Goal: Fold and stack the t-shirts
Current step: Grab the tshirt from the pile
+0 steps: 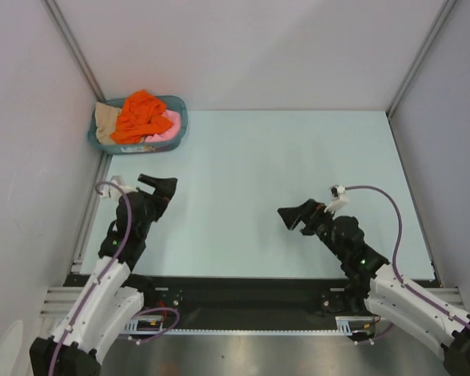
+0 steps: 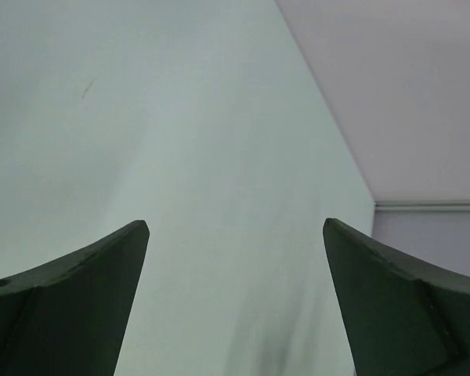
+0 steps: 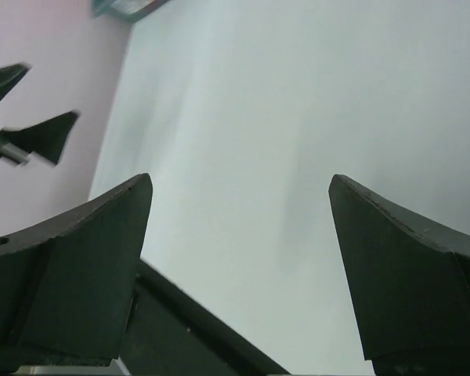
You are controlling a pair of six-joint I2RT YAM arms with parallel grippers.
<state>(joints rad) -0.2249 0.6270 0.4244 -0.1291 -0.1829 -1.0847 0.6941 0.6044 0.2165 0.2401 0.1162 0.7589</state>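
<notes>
Orange t-shirt (image 1: 141, 116), pink t-shirt (image 1: 170, 126) and beige t-shirt (image 1: 104, 122) are heaped in the teal basket (image 1: 182, 110) at the table's (image 1: 282, 157) far left corner; left pincer (image 1: 158, 186) and right pincer (image 1: 291, 217) are held spread, nothing gripped, towards the near edge

Teal basket (image 1: 178, 117) at pale table's (image 1: 298, 172) far-left corner.

A pale green table top (image 1: 298, 157) is lying under soft, even light, giving off a faint sheen and carrying only weak shadows. Plain pale walls are closing it in on three sides: a back panel (image 1: 243, 47), a left panel (image 1: 23, 157) and a right panel (image 1: 450, 157), with slanting metal posts (image 1: 72, 47) running up the two far corners. A brushed metal strip (image 1: 251, 356) is running along the near edge.
</notes>
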